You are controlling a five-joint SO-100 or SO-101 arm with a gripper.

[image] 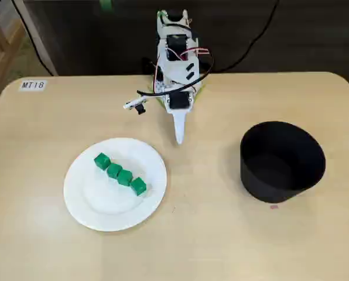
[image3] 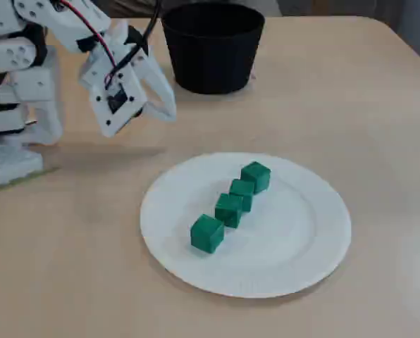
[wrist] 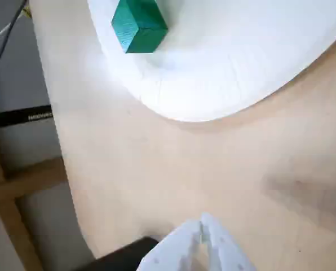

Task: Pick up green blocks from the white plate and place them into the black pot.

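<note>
Pincer (image: 178,136) hangs tip-down over bare table (image: 221,246). Its jaws are pressed together, with only a thin seam between them in the wrist view, and nothing is held. Four green blocks (image: 125,177) lie in a slanted row, neighbours touching or nearly so, on the white plate (image: 86,205). In a fixed view the plate lies ahead of the pincer tip and to its right, rim near the tip but apart from it. The black pot (image: 280,187) stands well off on the pincer's other side. Judgement: all four blocks are on the plate, so the task is at its start. The row is tight, so an end block looks the easier first pick, since the jaws need room on both sides. Limits: the wrist view shows only one block (wrist: 138,25), cut by the top edge, and I cannot tell which of the four it is. The pot's floor is too dark to read.
</note>
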